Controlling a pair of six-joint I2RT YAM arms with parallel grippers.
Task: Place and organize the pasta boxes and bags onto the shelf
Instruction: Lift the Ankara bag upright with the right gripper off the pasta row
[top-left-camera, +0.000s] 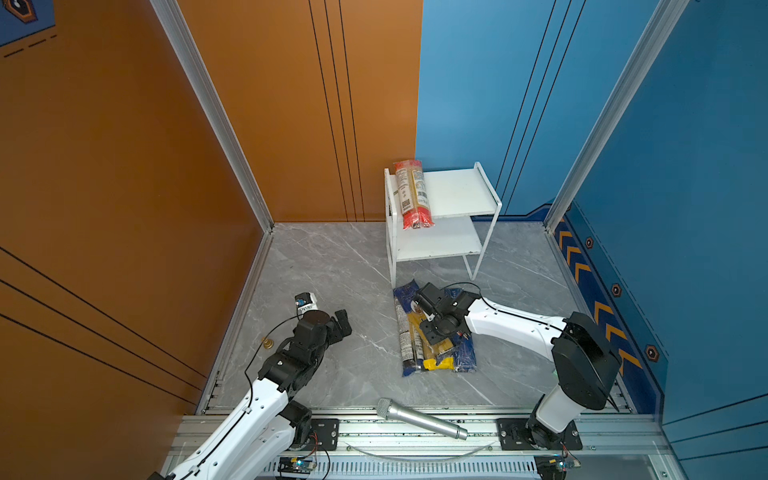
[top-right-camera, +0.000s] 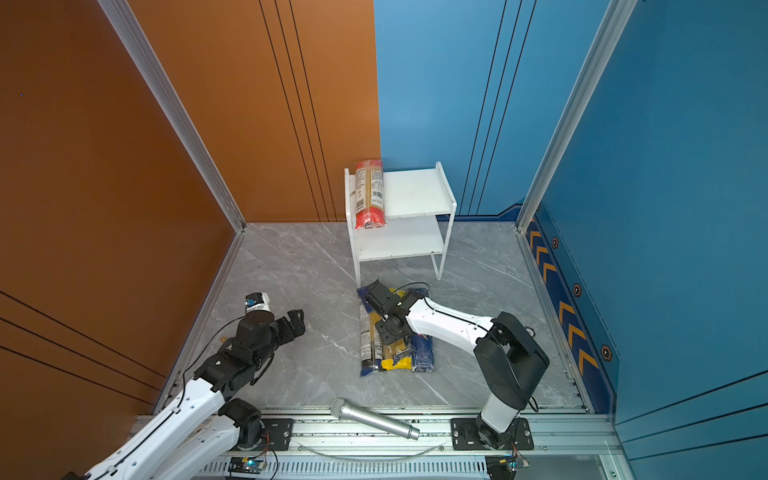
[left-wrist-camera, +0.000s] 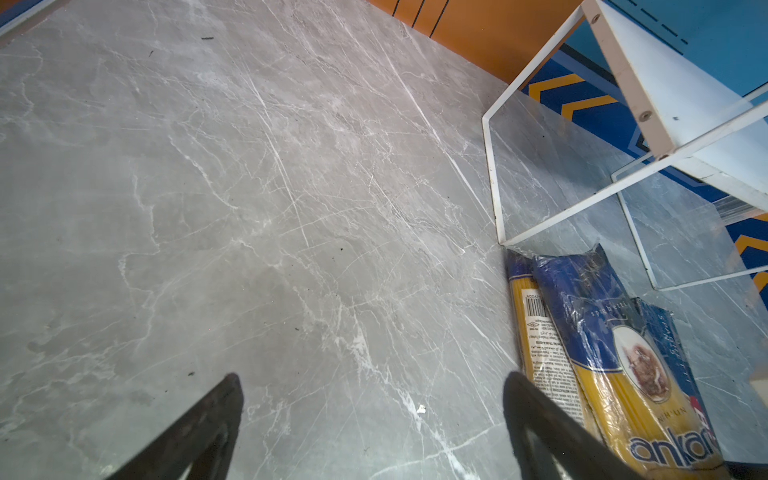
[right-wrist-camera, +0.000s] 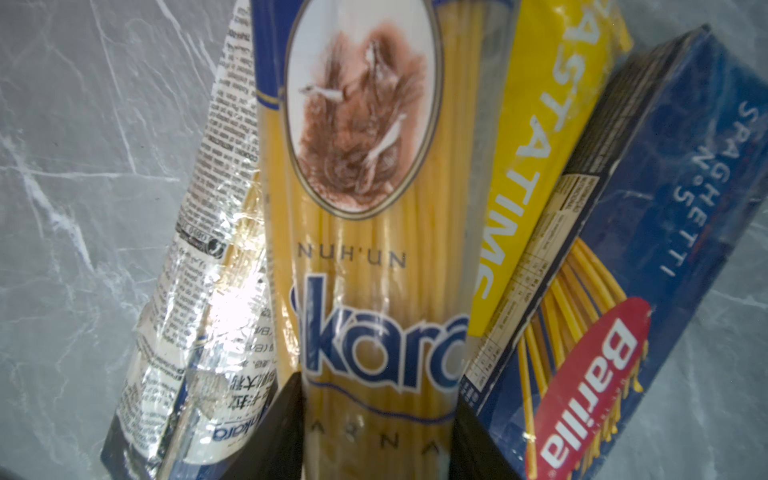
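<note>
Top views: red-ended bag (top-left-camera: 411, 195) already on shelf (top-left-camera: 457, 191), top board, left side, near end past board edge. Right part of top board and lower board free. Four packs (top-right-camera: 399, 362) left on desk (top-left-camera: 316, 266), just near shelf legs.

Left wrist: left hand (left-wrist-camera: 372, 376) wide open over bare desk, much room.

Right wrist: right hand (right-wrist-camera: 376, 378) fingers apart astride ankara bag (right-wrist-camera: 374, 249), real grip cannot tell. Barilla box (right-wrist-camera: 623, 291) close at right.

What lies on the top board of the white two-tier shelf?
Only a red-ended clear spaghetti bag, along the left side of the white metal-framed shelf, overhanging the front edge. It covers part of the lower board.
</note>
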